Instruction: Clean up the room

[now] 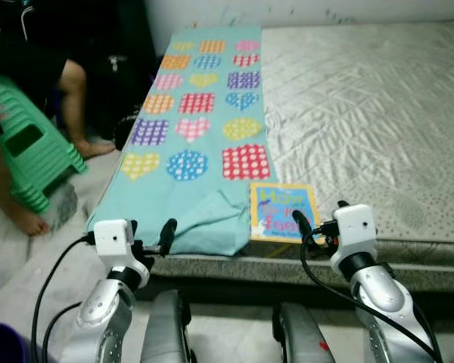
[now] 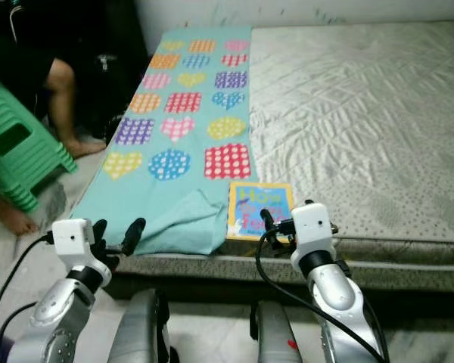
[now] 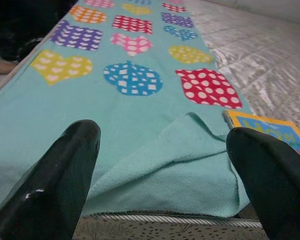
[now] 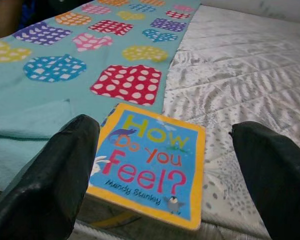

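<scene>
- Far left, a person (image 1: 30, 98) sits on a green stool (image 1: 30, 151) beside the bed; not ours to tidy.
- Our left gripper (image 3: 162, 165) hovers at the mattress (image 1: 363, 106) edge, fingers spread, holding nothing, aimed at the towel (image 1: 200, 136).
- The towel lies flat along the bed, its near corner folded over; we judge it not yet put away.
- The book (image 4: 150, 162) sits at the mattress edge, touching the towel.
- Our right gripper (image 4: 165, 180) faces it, fingers wide apart, empty. Tidying looks barely begun.
</scene>
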`<state>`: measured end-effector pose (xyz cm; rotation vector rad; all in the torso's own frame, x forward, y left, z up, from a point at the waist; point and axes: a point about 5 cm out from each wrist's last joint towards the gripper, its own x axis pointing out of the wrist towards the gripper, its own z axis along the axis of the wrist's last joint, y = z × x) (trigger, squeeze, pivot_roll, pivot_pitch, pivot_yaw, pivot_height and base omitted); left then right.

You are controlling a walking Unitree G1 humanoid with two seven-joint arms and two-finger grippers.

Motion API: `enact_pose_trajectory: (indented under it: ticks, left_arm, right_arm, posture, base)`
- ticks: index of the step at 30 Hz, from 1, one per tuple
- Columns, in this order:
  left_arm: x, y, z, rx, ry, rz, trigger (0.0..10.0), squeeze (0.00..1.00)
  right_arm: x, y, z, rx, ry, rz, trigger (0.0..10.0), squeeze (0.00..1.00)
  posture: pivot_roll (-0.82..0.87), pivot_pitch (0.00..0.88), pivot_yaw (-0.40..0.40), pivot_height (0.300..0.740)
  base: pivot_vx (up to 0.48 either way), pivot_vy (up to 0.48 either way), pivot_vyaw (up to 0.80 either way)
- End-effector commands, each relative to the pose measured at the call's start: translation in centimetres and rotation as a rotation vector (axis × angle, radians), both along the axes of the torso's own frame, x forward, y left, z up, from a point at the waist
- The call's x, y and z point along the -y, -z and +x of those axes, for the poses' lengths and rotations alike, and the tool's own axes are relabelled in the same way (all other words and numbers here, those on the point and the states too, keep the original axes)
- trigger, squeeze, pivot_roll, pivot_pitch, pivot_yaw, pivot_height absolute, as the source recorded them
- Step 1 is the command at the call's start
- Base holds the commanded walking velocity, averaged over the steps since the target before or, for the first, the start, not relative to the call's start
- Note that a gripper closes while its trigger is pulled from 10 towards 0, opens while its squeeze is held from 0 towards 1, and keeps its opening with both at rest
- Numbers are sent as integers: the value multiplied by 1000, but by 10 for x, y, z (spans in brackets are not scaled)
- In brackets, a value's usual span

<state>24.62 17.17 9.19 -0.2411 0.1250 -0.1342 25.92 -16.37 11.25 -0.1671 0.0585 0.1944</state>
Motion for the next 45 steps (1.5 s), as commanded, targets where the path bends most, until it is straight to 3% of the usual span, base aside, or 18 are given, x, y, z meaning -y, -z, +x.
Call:
enact_pose_trajectory:
  ticks: [1, 16, 20, 21, 22, 26, 30, 33, 37, 45]
  left_arm:
    - [3, -12, 4, 57, 26, -1, 10000, 0]
    - [7, -11, 2, 38, 42, -6, 10000, 0]
    - [6, 0, 5, -68, -1, -46, 10000, 0]
    - [7, 12, 5, -173, -1, -82, 10000, 0]
    - [8, 17, 5, -214, -2, -110, 10000, 0]
    - [10, 17, 4, -235, -3, -128, 10000, 0]
    - [10, 27, 6, -327, -41, -174, 10000, 0]
    - [13, 32, 9, -366, -25, -160, 10000, 0]
    - [11, 26, 14, -320, -37, -168, 10000, 0]
    - [13, 19, 25, -261, -7, -124, 10000, 0]
  right_arm:
    - [2, -7, 1, 33, -1, -15, 10000, 0]
    - [3, -9, 2, 41, -8, -24, 10000, 0]
    - [7, -7, -2, 30, 7, -44, 10000, 0]
    - [8, -7, -3, 25, 10, -49, 10000, 0]
    - [9, -9, -4, 22, 12, -53, 10000, 0]
    - [15, -9, -5, 14, 23, -80, 10000, 0]
    - [19, -12, -10, 2, 42, -90, 10000, 0]
    - [19, -12, -15, -9, 40, -72, 10000, 0]
    - [16, -11, -19, -20, 32, -43, 10000, 0]
    - [14, -11, -22, -17, 16, -19, 10000, 0]
  posture:
    - [-205, 138, 67, 586]
    - [-205, 150, 57, 586]
    - [-207, 170, 56, 586]
    - [-213, 185, 48, 586]
    - [-218, 192, 47, 586]
    - [-224, 207, 45, 586]
    - [-238, 231, 42, 586]
    - [-242, 250, 43, 586]
    - [-242, 259, 42, 539]
    - [-242, 264, 41, 520]
  base:
    - [251, 0, 0]
    - [299, 0, 0]
    - [0, 0, 0]
    - [0, 0, 0]
    - [0, 0, 0]
    - [0, 0, 0]
    - [0, 0, 0]
    - [0, 0, 0]
    - [0, 0, 0]
    - [0, 0, 0]
